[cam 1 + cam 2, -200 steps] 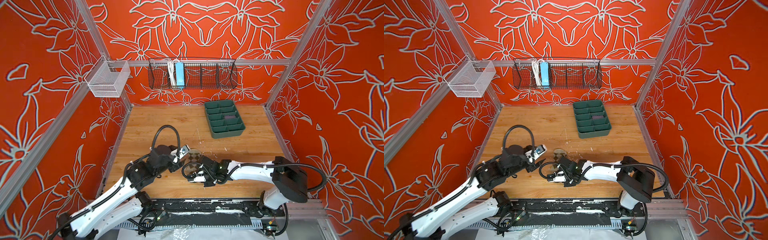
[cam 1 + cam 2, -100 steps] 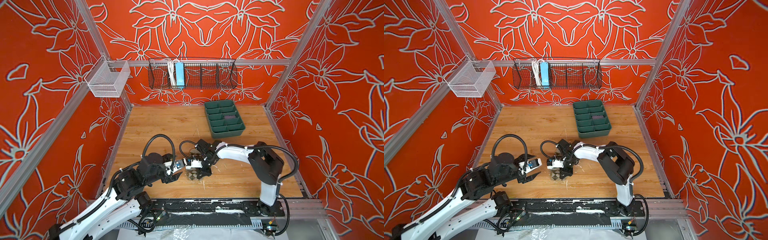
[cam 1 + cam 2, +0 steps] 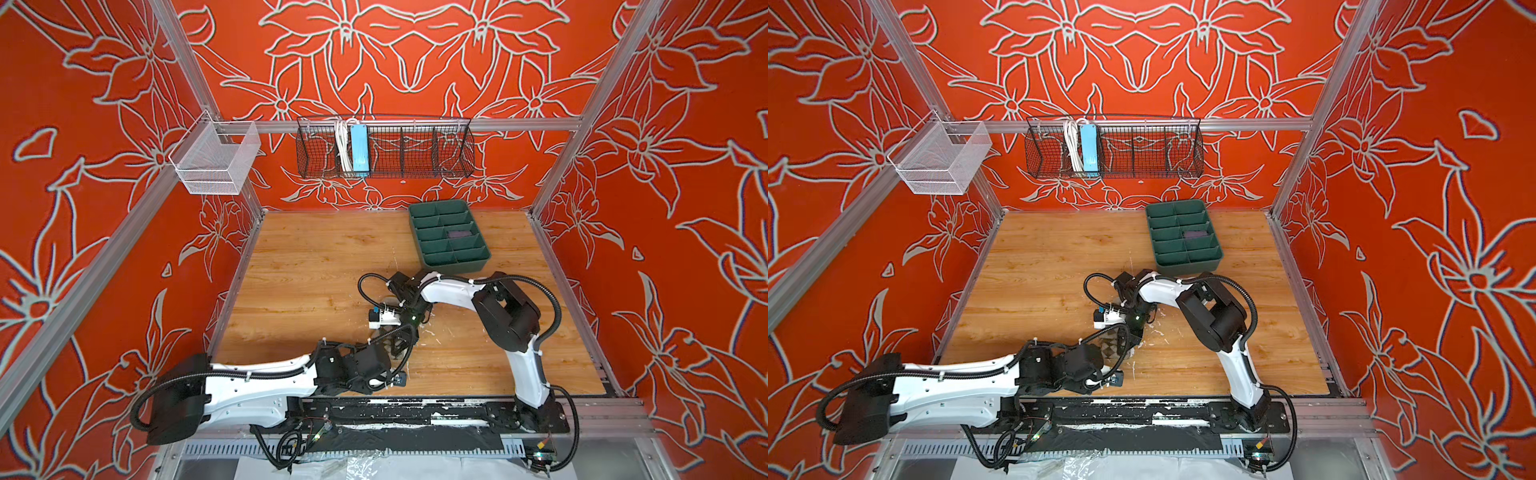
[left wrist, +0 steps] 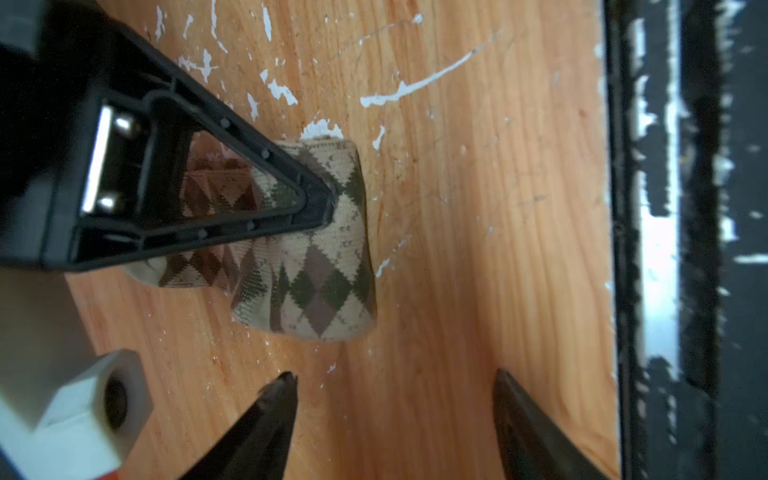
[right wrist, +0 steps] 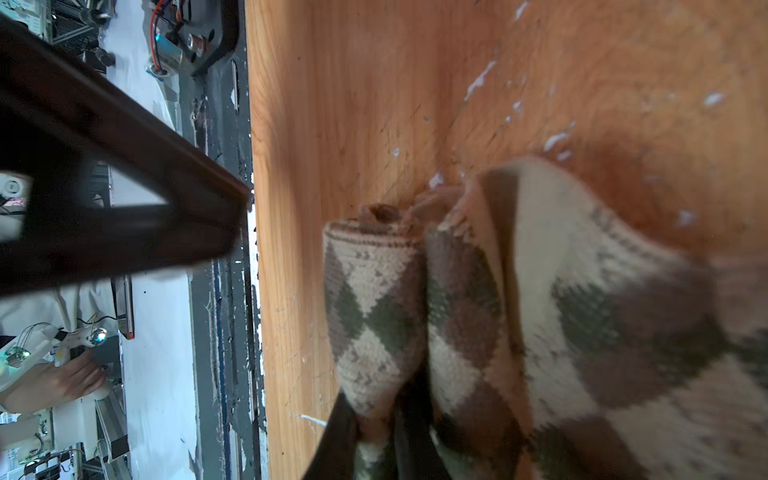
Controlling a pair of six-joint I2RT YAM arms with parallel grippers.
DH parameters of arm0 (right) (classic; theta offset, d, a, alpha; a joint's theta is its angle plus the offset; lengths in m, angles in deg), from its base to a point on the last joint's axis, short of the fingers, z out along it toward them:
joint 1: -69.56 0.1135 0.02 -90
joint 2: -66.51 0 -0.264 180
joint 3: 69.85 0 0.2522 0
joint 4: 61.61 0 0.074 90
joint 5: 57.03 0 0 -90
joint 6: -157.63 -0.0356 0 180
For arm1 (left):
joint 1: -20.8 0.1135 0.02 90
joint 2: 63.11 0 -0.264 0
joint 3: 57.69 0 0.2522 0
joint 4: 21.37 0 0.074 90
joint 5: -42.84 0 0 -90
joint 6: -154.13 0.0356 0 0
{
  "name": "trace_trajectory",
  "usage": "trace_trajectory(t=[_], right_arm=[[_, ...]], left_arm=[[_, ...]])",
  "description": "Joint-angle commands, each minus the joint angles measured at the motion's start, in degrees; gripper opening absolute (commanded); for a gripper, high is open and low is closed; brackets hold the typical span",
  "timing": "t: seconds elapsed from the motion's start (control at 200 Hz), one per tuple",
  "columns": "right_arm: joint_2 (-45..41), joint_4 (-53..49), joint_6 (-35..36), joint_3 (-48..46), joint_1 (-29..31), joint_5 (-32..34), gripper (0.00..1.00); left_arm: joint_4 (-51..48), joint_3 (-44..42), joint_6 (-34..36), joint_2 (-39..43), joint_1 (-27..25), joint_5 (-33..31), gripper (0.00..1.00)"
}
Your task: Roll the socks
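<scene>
A beige sock [image 4: 328, 266] with olive-brown argyle diamonds lies partly rolled on the wooden table, near the front middle [image 3: 1109, 348]. My right gripper [image 5: 374, 424] is shut on the rolled end of this sock [image 5: 457, 311]; in both top views it comes down from behind [image 3: 405, 330]. My left gripper [image 4: 395, 376] is open with only bare wood between its fingertips. It sits just short of the sock, toward the table's front edge [image 3: 395, 353]. A dark purple thing [image 3: 460, 233] lies in one compartment of the green tray.
The green divided tray [image 3: 478, 262] stands at the back right of the table. A black wire basket [image 3: 384, 147] and a white mesh basket [image 3: 216, 160] hang on the walls. The black front rail [image 4: 665, 249] runs close beside the left gripper. White scuffs mark the wood.
The left arm has dropped low along the front edge, and its gripper has moved right, up to the sock. The right arm swung round to reach from behind and still holds the sock.
</scene>
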Motion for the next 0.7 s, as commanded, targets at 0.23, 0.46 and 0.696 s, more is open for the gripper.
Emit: trace_trajectory(t=[0.23,0.46,0.696], right_arm=[[1.27,-0.01,2.23,-2.58,-0.15,-0.11,0.13],[-6.96,10.70,-2.80,-9.00,-1.69,1.78,0.17],[-17.23,16.31,-7.65,-15.20,-3.84,1.74,0.98]], left_arm=[[13.69,0.47,-1.35,-12.04,-0.39,-3.16,0.43],[4.86,4.37,-3.41,-17.70,0.76,-2.88,0.06],[0.72,6.66,-3.78,-15.74,5.29,4.68,0.01]])
